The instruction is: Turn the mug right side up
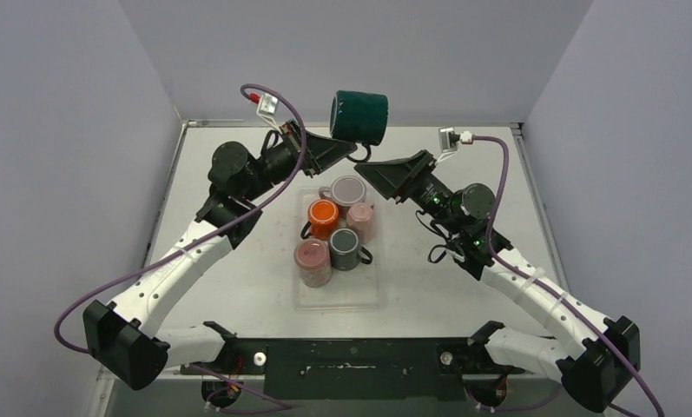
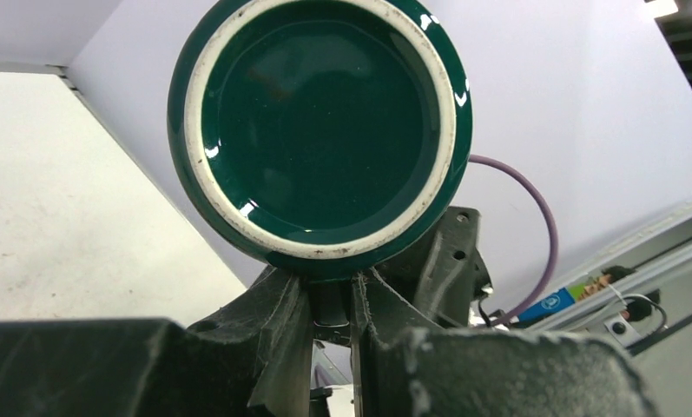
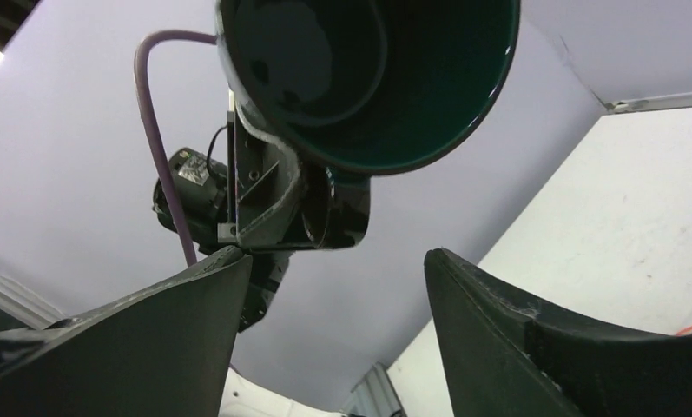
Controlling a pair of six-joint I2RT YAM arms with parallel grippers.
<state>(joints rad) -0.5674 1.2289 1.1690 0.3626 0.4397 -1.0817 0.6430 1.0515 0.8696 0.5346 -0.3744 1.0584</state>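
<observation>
A dark green mug [image 1: 359, 116] hangs in the air on its side above the back of the table. My left gripper [image 1: 352, 149] is shut on its handle from below. The left wrist view faces the mug's glazed underside [image 2: 325, 130] with its white foot ring, and the handle sits pinched in the left gripper [image 2: 332, 282]. My right gripper [image 1: 368, 167] is open just below and to the right of the mug, touching nothing. In the right wrist view the mug's open mouth [image 3: 394, 78] faces the camera, above the right gripper [image 3: 338, 261].
A clear tray [image 1: 338, 295] lies in the middle of the table, under both grippers. It holds several mugs, among them an orange one [image 1: 323, 214], a grey one [image 1: 345, 248] and a pink one [image 1: 313, 259]. Walls close in the back and both sides.
</observation>
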